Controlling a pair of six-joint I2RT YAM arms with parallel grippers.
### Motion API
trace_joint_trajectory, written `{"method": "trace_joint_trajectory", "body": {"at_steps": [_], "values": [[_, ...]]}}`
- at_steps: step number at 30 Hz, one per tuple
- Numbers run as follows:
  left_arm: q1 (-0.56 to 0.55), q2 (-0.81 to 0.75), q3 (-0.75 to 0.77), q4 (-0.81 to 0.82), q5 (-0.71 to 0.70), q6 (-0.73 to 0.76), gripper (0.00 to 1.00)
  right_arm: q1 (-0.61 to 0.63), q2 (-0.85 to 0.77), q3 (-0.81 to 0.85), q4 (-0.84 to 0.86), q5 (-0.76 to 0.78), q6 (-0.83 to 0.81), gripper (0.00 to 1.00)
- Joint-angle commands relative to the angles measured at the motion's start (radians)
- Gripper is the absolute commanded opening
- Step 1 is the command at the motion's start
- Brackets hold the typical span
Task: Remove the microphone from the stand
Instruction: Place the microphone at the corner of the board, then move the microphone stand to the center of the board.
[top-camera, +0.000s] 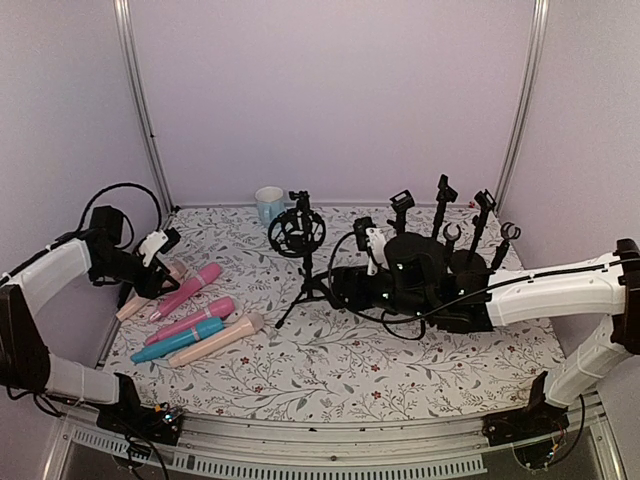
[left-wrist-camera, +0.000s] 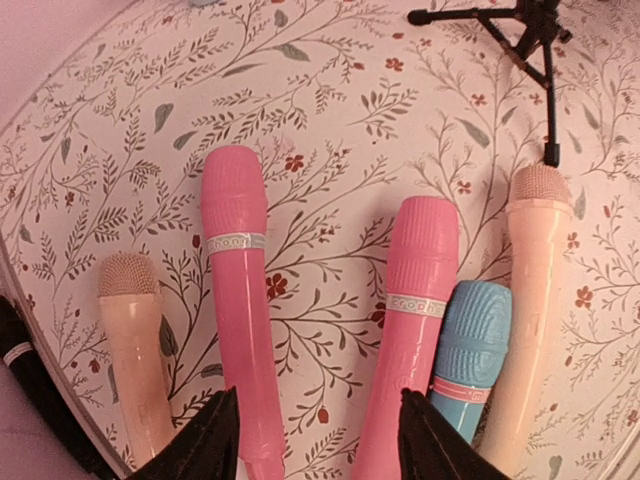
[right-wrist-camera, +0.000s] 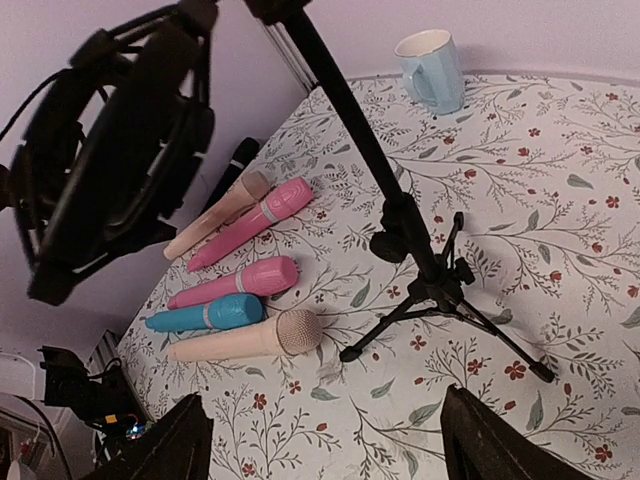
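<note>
Your left tool (left-wrist-camera: 320, 445) hangs released over the loose microphones (left-wrist-camera: 235, 300), right at the table's (top-camera: 330, 370) left edge. Both pink ones run under the gap between its fingers, ungripped. Your right tool (right-wrist-camera: 330, 450) is spread wide too, empty, just beside the stand's (right-wrist-camera: 405, 230) tripod legs. No microphone looks seated in the ring mount atop the stand, mid-table toward the back, but it is blurred up close. Open cloth runs along the near edge, in front of the tripod. Spare stands (top-camera: 441, 200) crowd the right rear. The mug (right-wrist-camera: 432, 68) is upright by the back wall; you can't see inside it.
</note>
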Motion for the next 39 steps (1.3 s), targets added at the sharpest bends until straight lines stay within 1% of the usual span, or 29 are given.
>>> {"method": "trace_joint_trajectory", "body": {"at_steps": [1, 6, 8, 13, 17, 27, 32, 39], "values": [[-0.040, -0.047, 0.024, -0.083, 0.068, -0.014, 0.56, -0.086, 0.068, -0.015, 0.091, -0.183, 0.146, 0.76], [-0.072, -0.077, 0.026, -0.096, 0.065, -0.026, 0.57, -0.164, 0.193, 0.020, 0.193, -0.393, 0.249, 0.67], [-0.075, -0.087, 0.026, -0.101, 0.062, -0.026, 0.57, -0.189, 0.247, 0.042, 0.226, -0.467, 0.289, 0.64], [-0.079, -0.109, 0.026, -0.116, 0.059, -0.014, 0.57, -0.236, 0.332, 0.077, 0.326, -0.591, 0.386, 0.62], [-0.085, -0.121, 0.022, -0.119, 0.068, -0.004, 0.57, -0.259, 0.384, 0.096, 0.400, -0.670, 0.439, 0.62], [-0.110, -0.114, 0.029, -0.119, 0.074, -0.012, 0.57, -0.272, 0.465, 0.156, 0.438, -0.682, 0.487, 0.60], [-0.123, -0.113, 0.029, -0.119, 0.070, -0.014, 0.56, -0.287, 0.512, 0.182, 0.488, -0.699, 0.524, 0.59], [-0.136, -0.114, 0.033, -0.118, 0.065, -0.020, 0.56, -0.297, 0.539, 0.221, 0.504, -0.683, 0.547, 0.51]]}}
